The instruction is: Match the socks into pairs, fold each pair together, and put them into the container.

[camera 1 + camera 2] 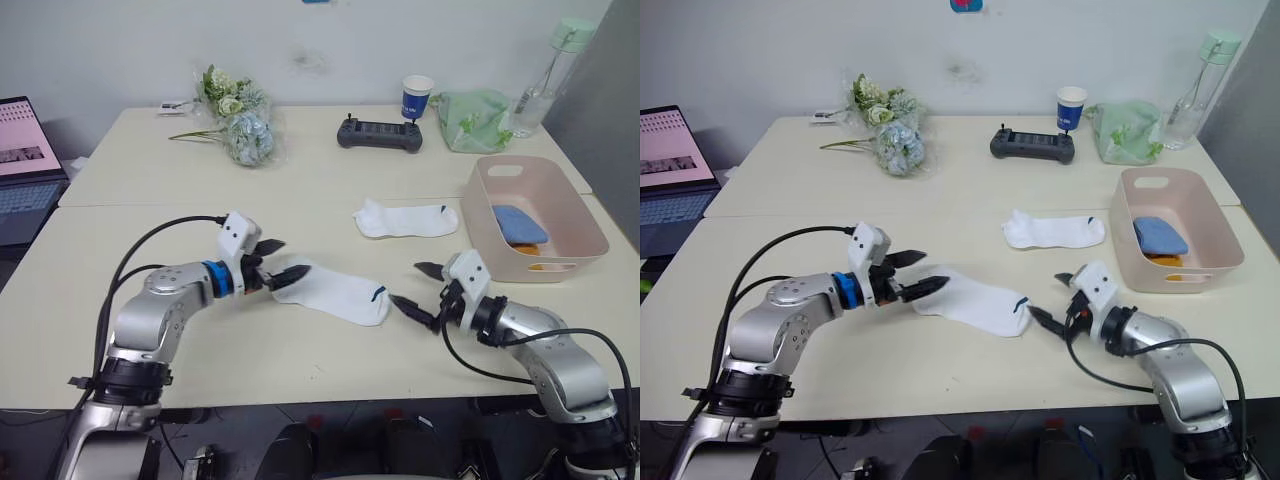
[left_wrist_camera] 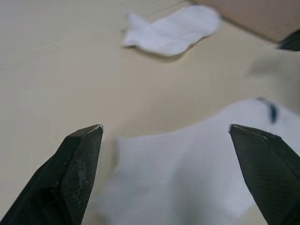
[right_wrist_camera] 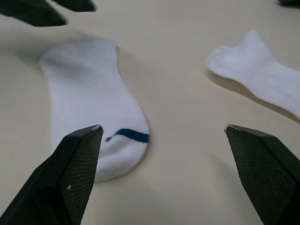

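Blue and orange socks [image 1: 520, 226] already in pink basket [image 1: 580, 215], two white socks left on bench [image 1: 150, 200]: near sock [image 1: 335, 290] between open empty left gripper [image 1: 277, 262] and open empty right gripper [image 1: 420, 290], far sock [image 1: 405, 219] beside basket.

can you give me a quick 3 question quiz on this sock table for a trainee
1. True or false: both white socks are already in the pink basket.
2. Multiple choice: the near white sock lies between A) the two tools, B) the laptop and the flowers, C) the cup and the bottle.
3. Fill in: the sock on top inside the basket is coloured ____.

Key
1. False. The far white sock and the near one both lie on the table.
2. A. The left tool is open at one end of the sock, the right tool open near the other.
3. Blue: the blue sock lies over something orange.
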`<move>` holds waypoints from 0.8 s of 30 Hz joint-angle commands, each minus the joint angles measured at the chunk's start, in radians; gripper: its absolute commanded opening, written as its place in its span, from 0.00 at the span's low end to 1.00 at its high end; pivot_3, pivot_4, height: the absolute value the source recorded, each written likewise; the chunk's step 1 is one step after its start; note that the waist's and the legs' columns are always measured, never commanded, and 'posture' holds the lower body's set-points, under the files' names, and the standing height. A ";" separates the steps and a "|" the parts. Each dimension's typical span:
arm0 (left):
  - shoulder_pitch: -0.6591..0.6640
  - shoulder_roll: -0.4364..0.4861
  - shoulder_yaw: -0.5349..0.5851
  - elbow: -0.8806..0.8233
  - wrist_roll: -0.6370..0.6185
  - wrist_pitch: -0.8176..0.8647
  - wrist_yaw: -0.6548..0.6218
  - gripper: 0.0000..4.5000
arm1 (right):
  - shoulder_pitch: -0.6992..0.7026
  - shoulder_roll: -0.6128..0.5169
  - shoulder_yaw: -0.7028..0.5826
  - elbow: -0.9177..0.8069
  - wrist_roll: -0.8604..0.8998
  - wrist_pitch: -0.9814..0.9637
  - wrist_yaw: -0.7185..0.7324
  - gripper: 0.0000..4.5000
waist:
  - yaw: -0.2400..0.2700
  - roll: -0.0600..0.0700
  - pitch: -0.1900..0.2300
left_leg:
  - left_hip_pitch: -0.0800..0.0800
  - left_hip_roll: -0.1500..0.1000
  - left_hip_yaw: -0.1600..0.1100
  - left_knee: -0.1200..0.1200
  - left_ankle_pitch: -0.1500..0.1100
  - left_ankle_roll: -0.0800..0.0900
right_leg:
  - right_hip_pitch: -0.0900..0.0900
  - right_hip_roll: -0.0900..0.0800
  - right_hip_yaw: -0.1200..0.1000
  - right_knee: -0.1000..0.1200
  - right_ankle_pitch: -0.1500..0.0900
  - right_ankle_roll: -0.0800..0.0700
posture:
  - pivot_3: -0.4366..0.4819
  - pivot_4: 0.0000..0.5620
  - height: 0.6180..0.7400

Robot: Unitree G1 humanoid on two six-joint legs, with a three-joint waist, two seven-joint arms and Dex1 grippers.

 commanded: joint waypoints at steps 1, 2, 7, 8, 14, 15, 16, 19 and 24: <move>-0.052 -0.004 -0.014 0.127 0.101 -0.137 0.038 1.00 | -0.008 -0.010 0.062 -0.057 -0.003 0.035 0.012 1.00 | 0.000 0.000 0.000 | 0.000 0.000 0.000 0.000 0.000 0.000 | 0.000 0.000 0.000 0.000 0.000 0.000 | 0.48 0.27 1.00; -0.061 -0.009 -0.020 0.158 0.120 -0.159 0.044 1.00 | -0.016 -0.012 0.081 -0.055 -0.018 0.042 0.007 1.00 | 0.000 0.000 0.000 | 0.000 0.000 0.000 0.000 0.000 0.000 | 0.000 0.000 0.000 0.000 0.000 0.000 | 0.48 0.27 1.00; -0.057 -0.020 -0.057 0.206 0.149 -0.183 -0.006 0.86 | -0.057 -0.033 0.152 -0.001 -0.114 0.026 -0.019 0.85 | -0.001 0.000 0.000 | -0.001 -0.001 -0.001 0.001 0.000 0.000 | -0.001 0.000 0.000 0.000 0.000 0.000 | 0.48 0.27 1.00; -0.055 -0.020 -0.059 0.206 0.149 -0.179 -0.013 0.79 | -0.062 -0.036 0.159 0.005 -0.125 0.018 -0.018 0.78 | -0.001 0.000 0.000 | -0.001 -0.001 -0.001 0.001 0.000 0.000 | -0.001 0.000 0.000 0.000 0.000 0.000 | 0.48 0.27 1.00; -0.017 -0.001 -0.056 0.163 0.139 -0.147 -0.059 0.35 | -0.068 -0.030 0.183 0.020 -0.145 0.003 -0.002 0.28 | -0.002 0.000 0.000 | -0.001 0.000 -0.002 0.000 0.000 0.000 | -0.001 0.000 0.000 0.001 0.000 0.000 | 0.48 0.27 1.00; -0.007 0.001 -0.053 0.149 0.136 -0.138 -0.061 0.28 | -0.070 -0.026 0.181 0.027 -0.146 0.000 -0.003 0.21 | -0.002 0.000 0.000 | -0.001 0.000 -0.002 0.000 0.000 0.000 | -0.001 0.000 0.000 0.001 0.000 0.000 | 0.48 0.27 1.00; 0.001 0.003 -0.051 0.138 0.135 -0.132 -0.062 0.21 | -0.071 -0.023 0.179 0.033 -0.145 -0.002 -0.002 0.12 | -0.002 0.000 0.000 | -0.001 0.000 -0.002 0.000 0.000 0.000 | -0.001 0.000 0.000 0.001 0.000 0.000 | 0.48 0.27 1.00; 0.036 0.006 -0.037 0.086 0.120 -0.099 -0.055 0.01 | -0.090 -0.010 0.164 0.064 -0.149 -0.014 -0.008 0.00 | -0.004 0.000 0.000 | -0.001 0.000 -0.002 0.000 0.000 0.000 | -0.001 0.000 -0.001 0.001 0.000 0.000 | 0.48 0.27 1.00; 0.119 0.020 -0.005 -0.045 0.081 -0.006 -0.036 0.01 | -0.152 0.002 0.138 0.149 -0.159 -0.051 -0.007 0.00 | -0.004 0.000 0.000 | 0.000 0.000 -0.002 0.000 0.000 0.000 | -0.001 0.000 0.000 0.001 0.000 0.000 | 0.48 0.27 1.00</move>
